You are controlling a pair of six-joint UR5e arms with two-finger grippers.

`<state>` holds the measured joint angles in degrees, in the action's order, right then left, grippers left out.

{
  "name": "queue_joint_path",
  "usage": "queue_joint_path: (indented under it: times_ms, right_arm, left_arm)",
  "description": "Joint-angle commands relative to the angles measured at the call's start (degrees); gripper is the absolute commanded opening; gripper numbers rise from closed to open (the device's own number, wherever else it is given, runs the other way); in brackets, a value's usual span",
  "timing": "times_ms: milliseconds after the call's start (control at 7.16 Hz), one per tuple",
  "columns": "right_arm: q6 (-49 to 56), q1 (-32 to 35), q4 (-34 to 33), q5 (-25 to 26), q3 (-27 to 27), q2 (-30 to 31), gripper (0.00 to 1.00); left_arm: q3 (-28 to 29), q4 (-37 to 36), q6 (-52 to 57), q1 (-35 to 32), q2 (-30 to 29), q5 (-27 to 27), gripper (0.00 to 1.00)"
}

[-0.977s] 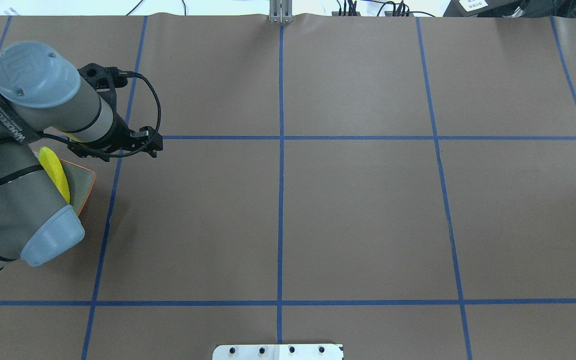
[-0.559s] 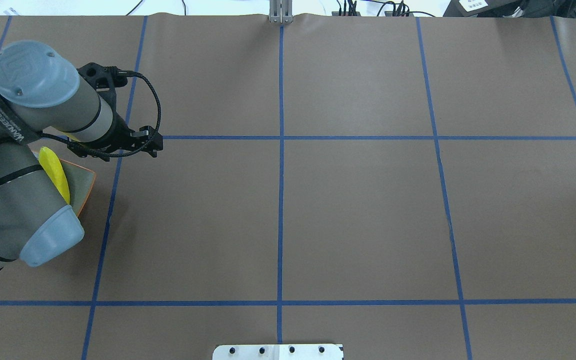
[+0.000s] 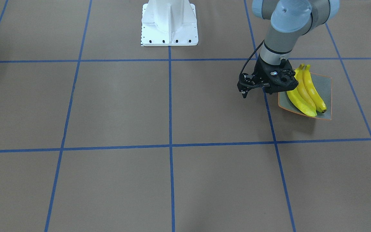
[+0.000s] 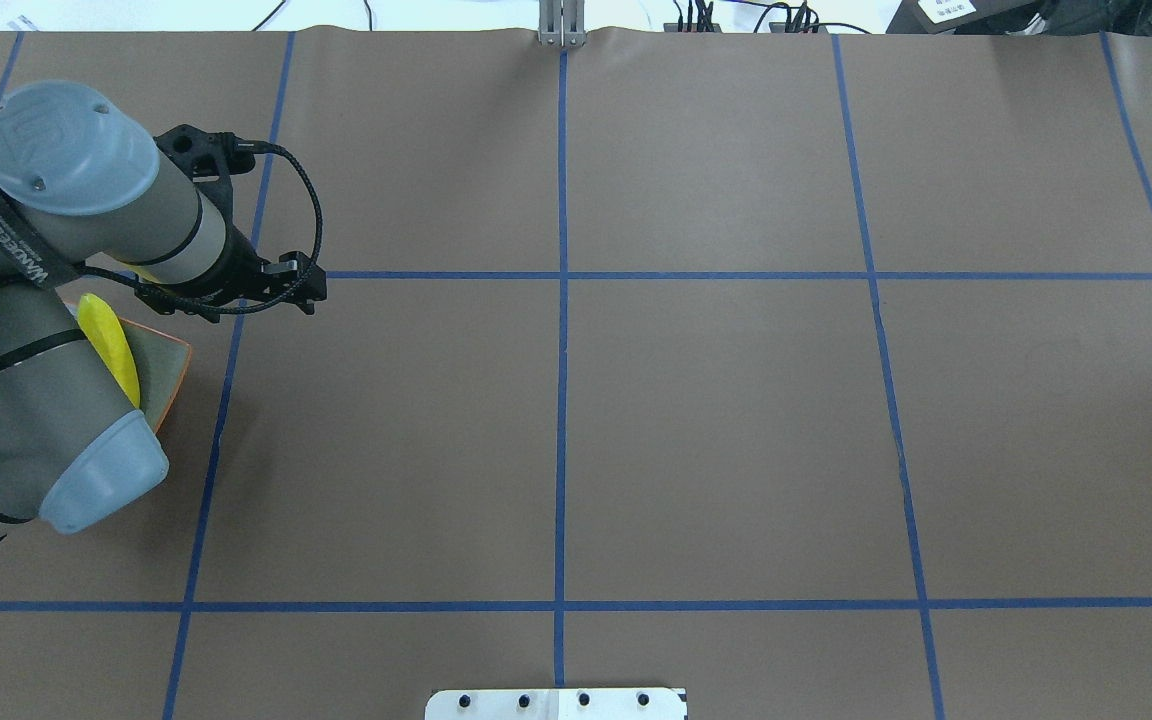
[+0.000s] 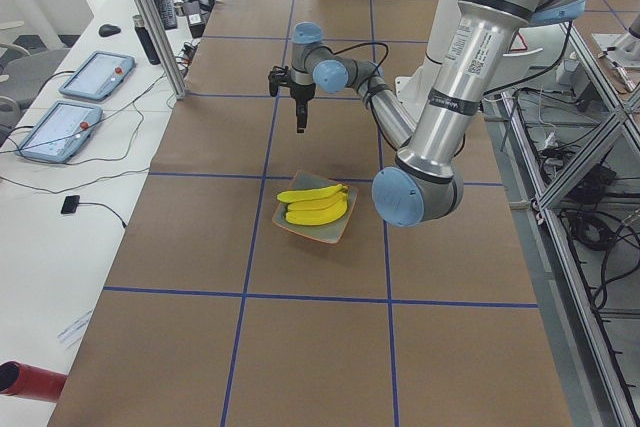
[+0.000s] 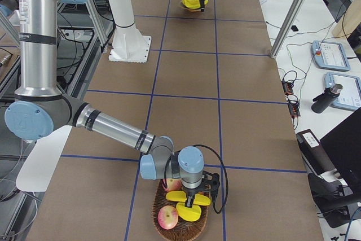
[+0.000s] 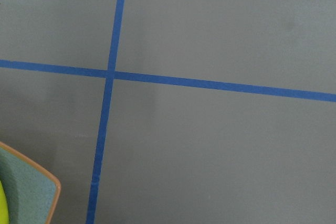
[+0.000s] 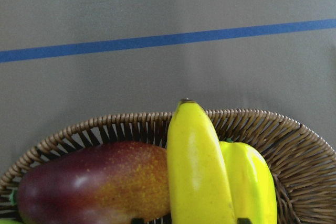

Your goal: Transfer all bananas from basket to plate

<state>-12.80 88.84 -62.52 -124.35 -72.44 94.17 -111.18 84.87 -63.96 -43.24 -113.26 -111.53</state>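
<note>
Brown table [image 3: 108, 106] | plate [image 3: 326, 84]: three bananas [image 3: 304, 93] | basket [image 8: 296, 148]: one banana, one yellow pepper | left hand [image 5: 300, 125], right hand [image 6: 189, 202]: cannot tell whether spread

1 plate [image 3: 326, 84] carries what looks like 3 bananas [image 3: 304, 93], though they overlap and the count is hard to fix. 1 wicker basket [image 8: 296, 148] holds 1 more banana, 1 yellow pepper and 2 reddish fruits [image 6: 168, 217]. 2 robot arms [image 6: 107, 123] are in view.
</note>
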Motion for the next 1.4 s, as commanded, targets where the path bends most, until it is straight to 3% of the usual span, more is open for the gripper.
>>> queue_joint_path:
  times_ms: [0,140,419,698,1117,1257]
  right_arm:
    - [3.98,3.95,-0.67,-1.33,-0.51,-1.35,0.00]
    - [6.97,6.59,-1.63,-2.29,-0.60,-2.05,0.00]
    - [11.11,9.07,-9.68,-3.27,-5.23,-3.20,0.00]
    - [10.35,8.99,-10.70,-6.15,-5.62,-6.70,0.00]
    - [-1.68,3.82,-10.35,-16.16,-5.87,-12.67,0.00]
    - [-7.44,1.10,-10.17,-17.23,-6.48,-15.22,0.00]
  left_arm:
    - [0.00,0.03,-0.02,0.09,-0.21,0.00,0.99]
    - [0.35,-0.06,-0.28,0.09,-0.73,0.09,0.99]
    - [0.35,0.03,-1.17,0.09,-1.17,0.00,0.99]
    - [0.53,0.90,-0.99,-0.09,-1.61,0.00,0.99]
    - [5.95,16.51,-1.78,-1.31,-1.61,0.00,0.99]
    - [8.50,22.56,-3.78,-1.84,-1.61,-0.09,0.99]
